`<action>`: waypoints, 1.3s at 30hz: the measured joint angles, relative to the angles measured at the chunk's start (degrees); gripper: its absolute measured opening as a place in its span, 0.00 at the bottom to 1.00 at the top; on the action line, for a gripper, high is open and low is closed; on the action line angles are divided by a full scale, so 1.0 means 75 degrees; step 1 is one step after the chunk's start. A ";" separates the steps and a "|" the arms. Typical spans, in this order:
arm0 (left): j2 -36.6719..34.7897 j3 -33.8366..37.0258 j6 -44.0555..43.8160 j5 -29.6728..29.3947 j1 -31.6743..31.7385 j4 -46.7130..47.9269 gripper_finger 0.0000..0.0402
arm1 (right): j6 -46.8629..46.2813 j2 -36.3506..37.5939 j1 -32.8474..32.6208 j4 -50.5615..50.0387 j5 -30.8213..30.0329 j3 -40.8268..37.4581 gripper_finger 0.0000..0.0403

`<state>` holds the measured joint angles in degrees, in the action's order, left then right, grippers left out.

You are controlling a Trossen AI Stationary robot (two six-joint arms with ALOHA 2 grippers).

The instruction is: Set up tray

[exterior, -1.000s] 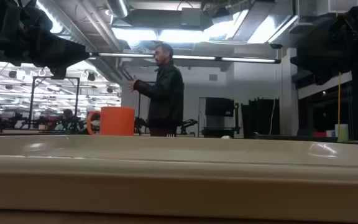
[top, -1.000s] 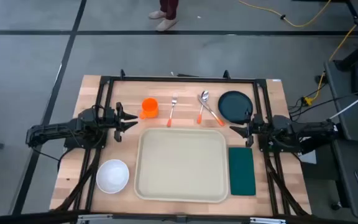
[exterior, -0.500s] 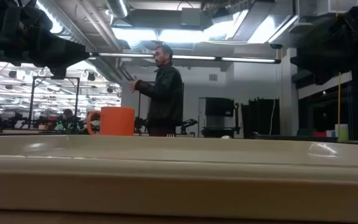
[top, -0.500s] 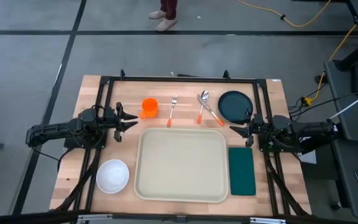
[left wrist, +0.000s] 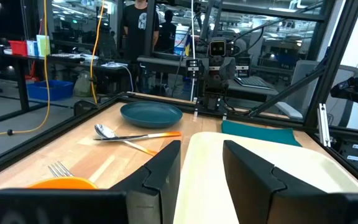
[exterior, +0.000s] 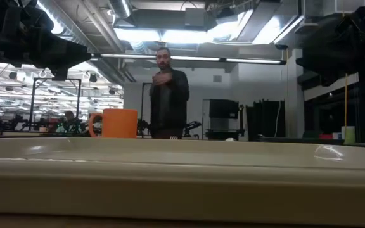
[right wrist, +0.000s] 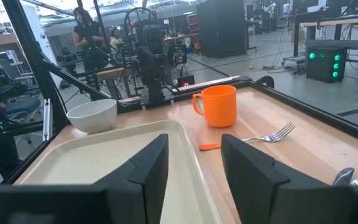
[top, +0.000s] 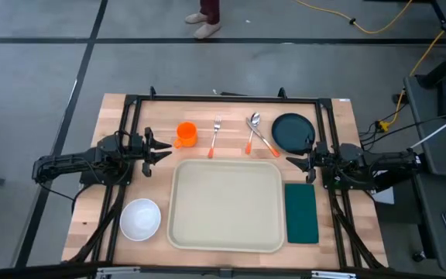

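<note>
The cream tray lies flat in the middle of the table, nearer the front edge, with nothing on it. My left gripper hovers open off the tray's far left corner, pointing level toward the right; its fingers frame the tray's far rim. My right gripper hovers open off the far right corner, pointing left; in its wrist view the tray lies ahead. Behind the tray sit an orange mug, a fork, a spoon and a dark round plate.
A white bowl stands left of the tray, a dark green napkin lies along its right side. A black frame runs around the table. A person stands in the room beyond the far edge.
Both arms have kept still. The person beyond the table has turned and raised a hand.
</note>
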<state>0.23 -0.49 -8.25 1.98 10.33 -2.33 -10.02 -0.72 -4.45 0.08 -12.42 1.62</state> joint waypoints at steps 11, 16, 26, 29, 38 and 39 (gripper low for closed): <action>0.0003 0.0000 0.0000 0.0000 0.0003 -0.0003 0.29 | -0.0081 -0.0002 -0.0002 -0.0001 -0.0001 -0.0001 0.38; 0.0000 0.0000 0.0000 -0.0003 0.0003 -0.0003 0.29 | -0.0414 -0.0002 0.0003 0.0174 -0.0027 -0.0005 0.38; 0.0001 0.0000 0.0000 -0.0003 0.0001 -0.0004 0.29 | 0.0553 -0.0020 0.0249 0.1740 -0.0024 0.0182 0.38; 0.0000 0.0000 0.0000 -0.0008 0.0002 -0.0139 0.29 | 0.0184 -0.0153 0.0334 0.1727 -0.0478 0.0557 0.38; 0.0003 0.0002 -0.0543 -0.0348 0.0003 -0.0640 0.29 | 0.0261 -0.0457 0.0393 0.2866 -0.2205 0.1651 0.38; 0.0003 0.0000 -0.0681 -0.0497 -0.0002 -0.0782 0.29 | 0.0184 -0.0455 0.0393 0.2895 -0.2287 0.1749 0.38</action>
<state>0.25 -0.49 -13.36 -1.75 10.31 -8.19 -8.64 -4.13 -1.50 21.79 -29.58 14.74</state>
